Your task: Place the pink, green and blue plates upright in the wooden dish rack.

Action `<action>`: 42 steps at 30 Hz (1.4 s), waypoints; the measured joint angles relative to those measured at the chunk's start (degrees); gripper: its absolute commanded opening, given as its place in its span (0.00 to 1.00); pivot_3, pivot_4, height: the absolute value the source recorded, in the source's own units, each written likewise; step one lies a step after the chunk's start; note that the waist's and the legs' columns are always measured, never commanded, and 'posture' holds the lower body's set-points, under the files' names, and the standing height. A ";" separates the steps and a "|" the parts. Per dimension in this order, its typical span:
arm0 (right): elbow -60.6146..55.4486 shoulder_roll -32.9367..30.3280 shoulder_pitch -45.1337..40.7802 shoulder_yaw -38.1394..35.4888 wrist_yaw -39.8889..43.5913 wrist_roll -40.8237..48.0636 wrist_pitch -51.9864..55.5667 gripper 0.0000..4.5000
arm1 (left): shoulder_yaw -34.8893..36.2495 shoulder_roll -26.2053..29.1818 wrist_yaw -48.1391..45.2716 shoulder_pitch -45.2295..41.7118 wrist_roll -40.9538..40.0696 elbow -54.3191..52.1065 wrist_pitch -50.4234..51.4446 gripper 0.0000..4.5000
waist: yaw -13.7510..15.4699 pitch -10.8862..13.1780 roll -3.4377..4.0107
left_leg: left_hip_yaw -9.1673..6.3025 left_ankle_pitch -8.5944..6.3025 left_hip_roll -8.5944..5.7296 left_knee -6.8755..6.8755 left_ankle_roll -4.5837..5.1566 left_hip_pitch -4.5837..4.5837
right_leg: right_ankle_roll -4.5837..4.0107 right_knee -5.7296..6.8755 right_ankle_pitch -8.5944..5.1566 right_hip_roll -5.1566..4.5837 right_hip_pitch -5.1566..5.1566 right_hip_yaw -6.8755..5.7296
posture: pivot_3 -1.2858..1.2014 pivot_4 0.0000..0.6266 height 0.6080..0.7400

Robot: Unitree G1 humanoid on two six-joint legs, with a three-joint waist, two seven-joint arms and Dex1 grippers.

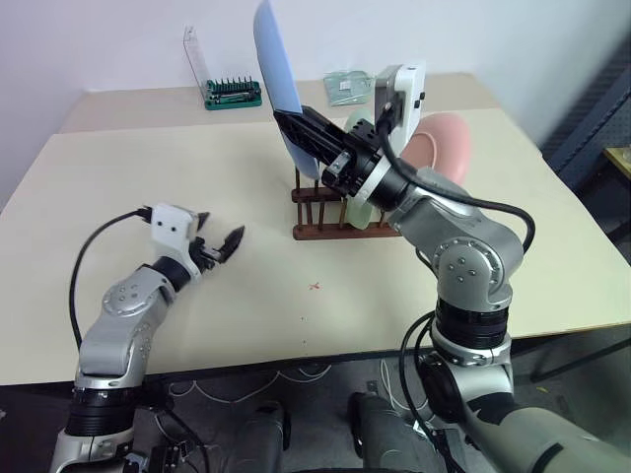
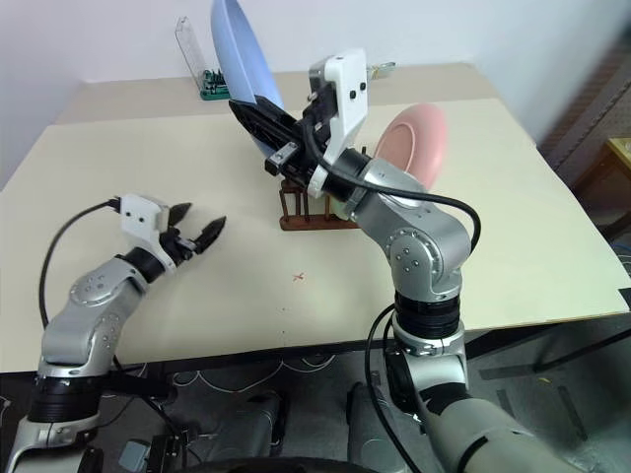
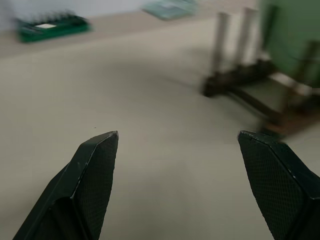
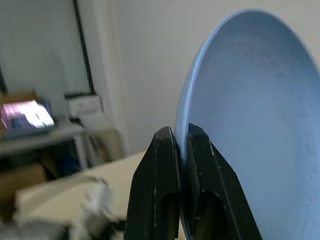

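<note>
Nearest, the left gripper [image 1: 219,244] was held wide open and empty above the beige tabletop [image 1: 148,177], well apart from the small dark reddish-brown wooden dish rack [image 1: 315,219]. Over that rack the round pale blue plate [image 1: 276,69] was pinched by its rim in the right gripper [image 1: 314,138] — edge-on, upright, the free pegs directly below. Green plate [image 1: 357,209] and pink plate [image 1: 446,143] were already racked beyond.

left gripper [image 1: 221,243]: low, fingers spread | right gripper [image 4: 181,137]: raised, clamped
</note>
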 measured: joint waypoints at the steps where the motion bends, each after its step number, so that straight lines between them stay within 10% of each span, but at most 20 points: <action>1: 0.07 0.78 -0.01 -1.47 -2.17 1.83 1.55 0.00 | -0.31 0.01 -1.16 0.67 -0.07 -0.47 -0.29 0.87 | 0.03 0.00 0.01 | 0.01 0.00 0.00 -0.01 0.00 0.00 | 0.00 -0.01 0.00 -0.01 0.00 0.01 | 0.52 0.24 1.00; 22: 17.10 3.74 -6.43 -11.88 -23.41 15.57 8.25 0.00 | -3.40 -0.53 -6.46 4.04 0.74 -2.50 -1.42 0.87 | 0.04 0.02 0.07 | 0.05 0.00 -0.01 -0.02 0.02 -0.01 | 0.01 -0.01 0.00 -0.01 0.01 0.00 | 0.52 0.24 1.00; 30: 20.93 3.64 -7.27 -12.88 -27.22 16.18 7.67 0.79 | -3.93 -1.56 -6.44 4.02 1.64 -2.52 -1.43 0.88 | 0.02 0.03 0.10 | 0.06 0.00 -0.01 -0.02 0.02 -0.01 | 0.02 -0.01 0.00 -0.01 0.01 0.00 | 0.52 0.24 1.00; 42: 13.07 -9.88 -9.56 -1.41 -14.92 8.17 3.62 0.79 | -4.49 -2.45 -6.48 4.05 2.34 -2.67 -1.43 0.88 | 0.15 0.04 0.10 | 0.06 0.00 -0.02 0.01 0.03 -0.04 | 0.03 -0.05 0.00 -0.01 0.02 -0.01 | 0.52 0.24 1.00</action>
